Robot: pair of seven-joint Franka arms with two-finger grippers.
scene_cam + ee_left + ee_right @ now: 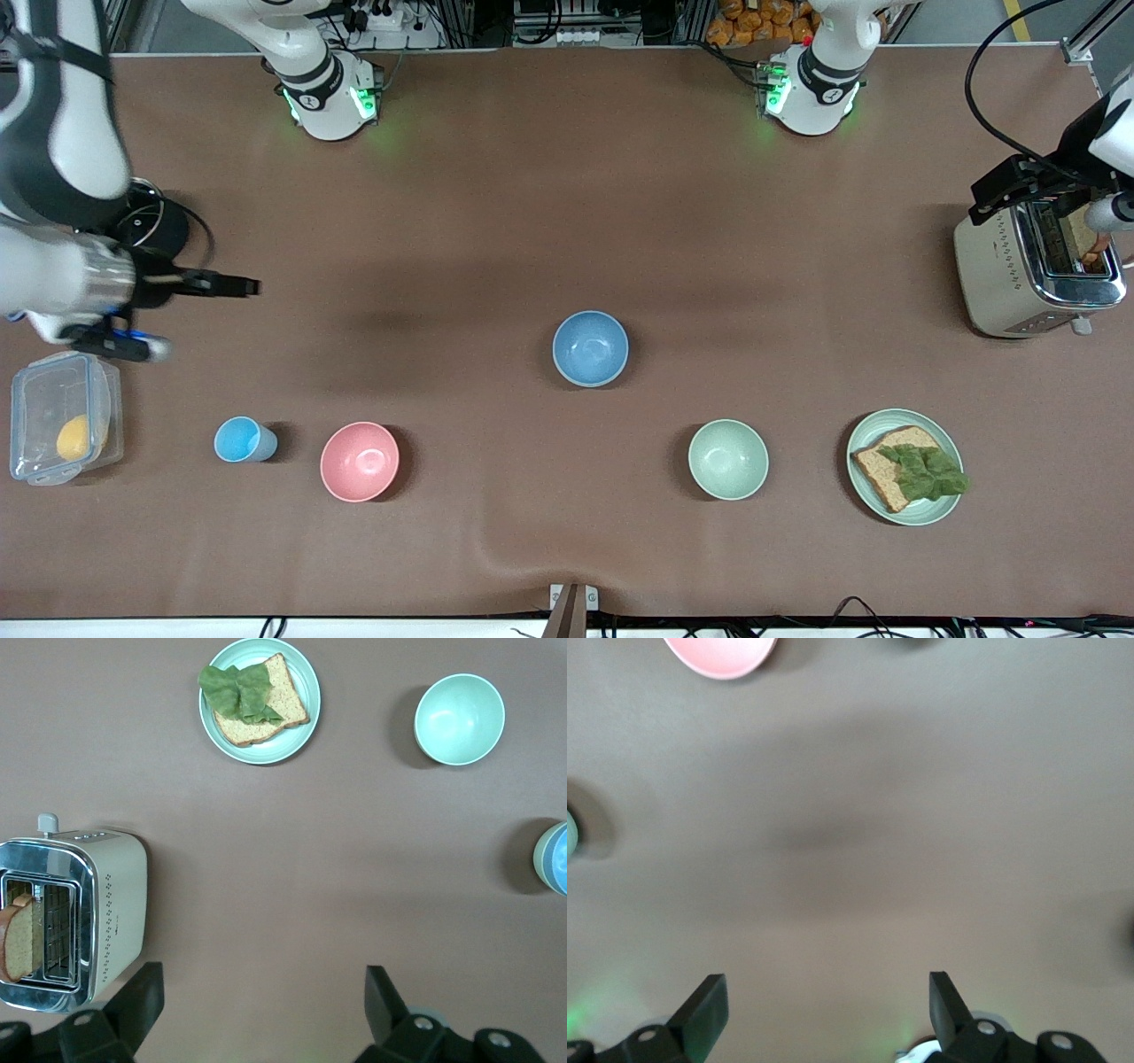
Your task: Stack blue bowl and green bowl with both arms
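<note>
Blue bowl [590, 348] sits upright near the middle of your desk [567, 221], mouth up; being round, it has no long axis, and its glossy inside shows a paler rim. Your green bowl [728, 459] stands nearer the front camera and toward the left arm's end, well apart from the blue one, also mouth up, smooth and pale green. Just beside it, farther toward that end, a flat green plate [948, 509] carries a slice of brown bread [877, 465] with a crinkled leaf [926, 472] on top. A pink bowl [360, 461] and a small light-blue cup [244, 439] stand in the same row toward the right arm's end, and a clear plastic box [53, 416] holding something yellow lies at that edge. Your left end effector [266, 1001] hangs over the shiny metal toaster [1032, 270], fingers spread wide and holding nothing. Your right end effector [828, 1005] hovers over bare desk above the box's end, likewise wide open and empty. The desk cover is matte brown.
</note>
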